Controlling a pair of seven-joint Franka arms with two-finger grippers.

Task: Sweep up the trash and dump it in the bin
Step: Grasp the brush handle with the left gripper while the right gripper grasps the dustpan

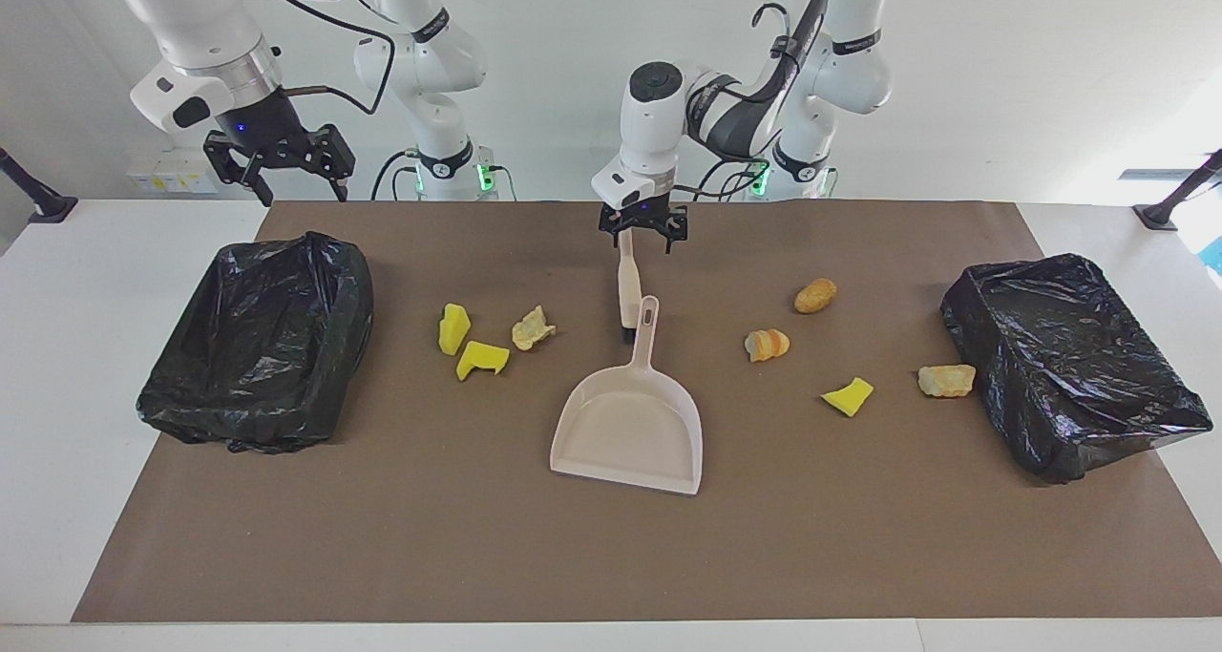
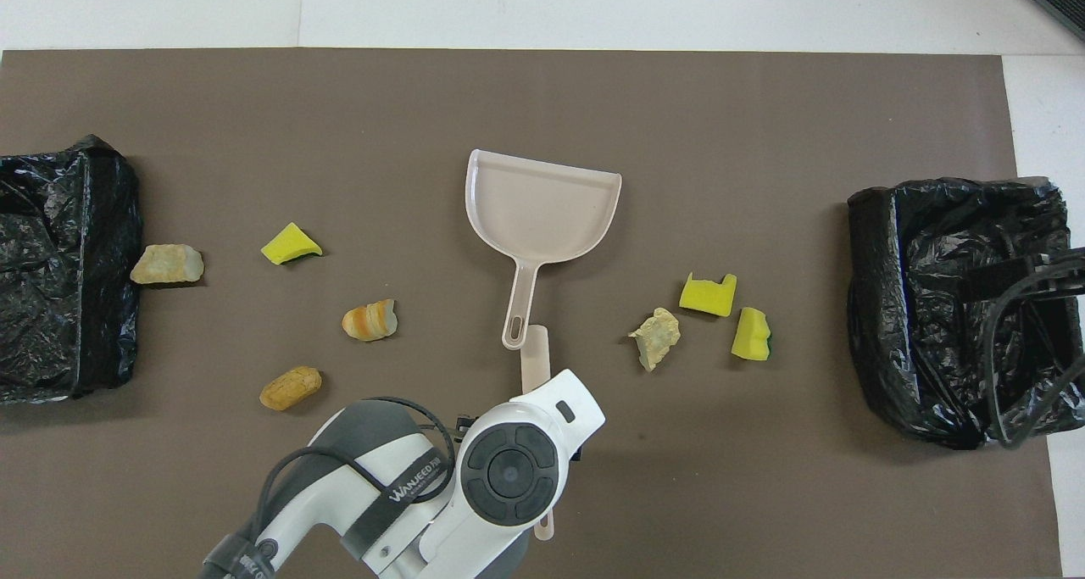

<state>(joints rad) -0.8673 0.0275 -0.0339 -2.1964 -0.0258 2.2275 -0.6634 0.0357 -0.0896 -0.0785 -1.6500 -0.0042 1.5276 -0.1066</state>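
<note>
Facing view: left gripper is open above the brush handle beside the dustpan.
Right gripper: hanging open, empty, over the bin.

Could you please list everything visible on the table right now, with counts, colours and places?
Sponge wedges: three, yellow; two toward the right arm's end, one toward the left arm's end.
Bread-like lumps: four, tan-orange; three toward the left arm's end, one beside the two wedges.
Dustpan: one, beige, mid-table, empty.
Brush: one, beige, at the dustpan's handle.
Bins: two, black-lined, one at each end.
Mat: one, brown.
Left gripper: at the brush's top end.
Right gripper: raised, waiting, jaws open.
</note>
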